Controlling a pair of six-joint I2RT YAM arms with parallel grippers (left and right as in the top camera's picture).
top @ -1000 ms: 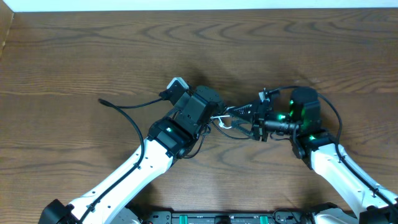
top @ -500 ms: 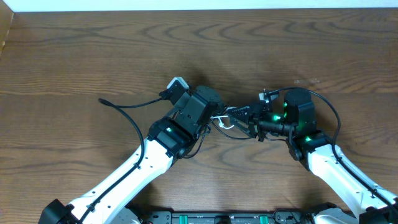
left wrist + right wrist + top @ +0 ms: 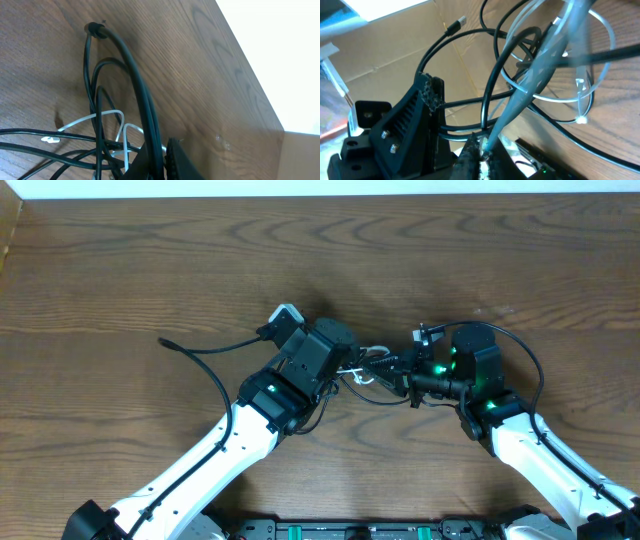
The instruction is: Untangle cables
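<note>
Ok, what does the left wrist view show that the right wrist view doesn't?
Only the left wrist view: a black cable end in the air above the wood, and the far edge of the table. Only the right wrist view: the left gripper opposite, a silver-tipped plug, and the white cable pinched in the right gripper. Both: white loops tangled with black cables over the wood.

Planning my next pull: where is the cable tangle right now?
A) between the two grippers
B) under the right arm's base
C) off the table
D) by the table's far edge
A: in the overhead view the cables bunch between the left gripper and the right gripper.
</note>
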